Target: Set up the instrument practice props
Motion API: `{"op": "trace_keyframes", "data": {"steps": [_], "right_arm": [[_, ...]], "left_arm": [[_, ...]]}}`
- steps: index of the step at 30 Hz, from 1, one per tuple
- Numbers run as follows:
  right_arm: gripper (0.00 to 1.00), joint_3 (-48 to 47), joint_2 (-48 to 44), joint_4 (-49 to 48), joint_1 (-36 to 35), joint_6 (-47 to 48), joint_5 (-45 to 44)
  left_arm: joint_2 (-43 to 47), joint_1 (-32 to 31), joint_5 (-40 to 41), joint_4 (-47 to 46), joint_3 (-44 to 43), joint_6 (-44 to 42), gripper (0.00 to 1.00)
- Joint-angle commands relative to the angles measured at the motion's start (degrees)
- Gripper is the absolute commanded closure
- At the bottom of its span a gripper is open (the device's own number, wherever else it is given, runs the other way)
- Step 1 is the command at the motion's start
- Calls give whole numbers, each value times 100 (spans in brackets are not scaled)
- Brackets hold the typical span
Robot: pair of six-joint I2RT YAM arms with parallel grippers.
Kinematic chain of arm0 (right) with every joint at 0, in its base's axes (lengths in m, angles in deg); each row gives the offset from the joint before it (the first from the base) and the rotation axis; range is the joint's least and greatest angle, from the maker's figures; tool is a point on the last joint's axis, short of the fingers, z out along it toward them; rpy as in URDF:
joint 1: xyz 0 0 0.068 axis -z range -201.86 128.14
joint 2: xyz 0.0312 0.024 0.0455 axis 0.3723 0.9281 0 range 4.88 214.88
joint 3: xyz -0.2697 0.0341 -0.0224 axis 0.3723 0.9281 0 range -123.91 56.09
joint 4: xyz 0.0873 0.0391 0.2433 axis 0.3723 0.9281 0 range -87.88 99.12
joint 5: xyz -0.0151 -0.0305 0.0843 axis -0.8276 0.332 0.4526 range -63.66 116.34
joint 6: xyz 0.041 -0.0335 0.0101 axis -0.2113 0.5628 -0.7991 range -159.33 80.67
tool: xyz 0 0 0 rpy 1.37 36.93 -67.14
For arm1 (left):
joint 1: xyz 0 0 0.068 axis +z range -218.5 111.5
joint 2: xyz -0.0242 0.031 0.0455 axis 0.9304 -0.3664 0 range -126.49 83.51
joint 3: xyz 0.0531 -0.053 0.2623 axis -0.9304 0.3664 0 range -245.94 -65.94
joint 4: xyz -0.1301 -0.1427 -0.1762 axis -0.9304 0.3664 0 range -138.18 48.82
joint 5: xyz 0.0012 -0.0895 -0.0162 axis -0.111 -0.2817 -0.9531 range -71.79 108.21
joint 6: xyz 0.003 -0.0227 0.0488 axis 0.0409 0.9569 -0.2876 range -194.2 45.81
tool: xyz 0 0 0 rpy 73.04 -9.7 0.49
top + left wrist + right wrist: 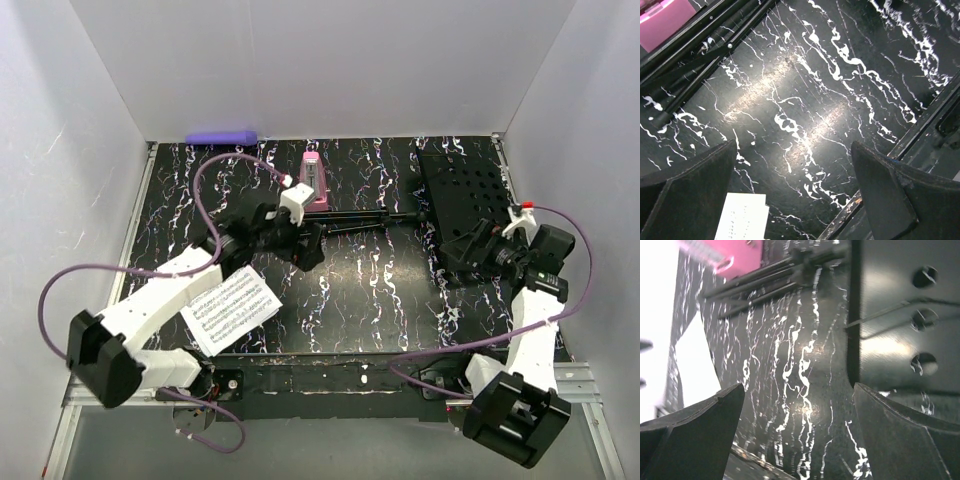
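Spread wide and empty, left claw (795,165) over bench (805,100), right claw (795,405) beside music stand (432,208) lying flat toward bench's right; probably stiff, awkward, fairly heavy, best gripped at pole (365,219), not perforated desk (465,185)

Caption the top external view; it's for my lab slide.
Left gripper and right gripper, both open, near the music stand lying flat, with metronome and sheet music.
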Motion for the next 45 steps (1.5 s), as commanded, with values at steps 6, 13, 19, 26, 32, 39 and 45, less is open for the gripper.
{"op": "trace_keyframes", "data": {"steps": [6,13,19,26,32,39,45], "right_arm": [[2,996,-213,-1175,811,-2408,-554],[12,2051,-1109,-1792,837,-3585,-1150],[17,2255,-1041,-1915,855,-4158,-1433],[12,2228,-610,-1941,960,-4369,-1240],[5,2202,-241,-2047,960,-4431,-1196],[3,2237,-144,-2099,969,-4457,-1477],[2,2211,356,-2381,960,-4545,-1433]], "left_arm": [[1792,-4,268,-1007,1509,1025,2],[2602,5,471,-999,2151,1482,2],[3006,5,620,-929,2546,1799,2],[3235,5,656,-805,2661,1975,2],[3349,-4,682,-709,2670,2036,2],[3297,-4,673,-717,2688,2098,2],[3235,-4,656,-717,2609,2115,2]]}}
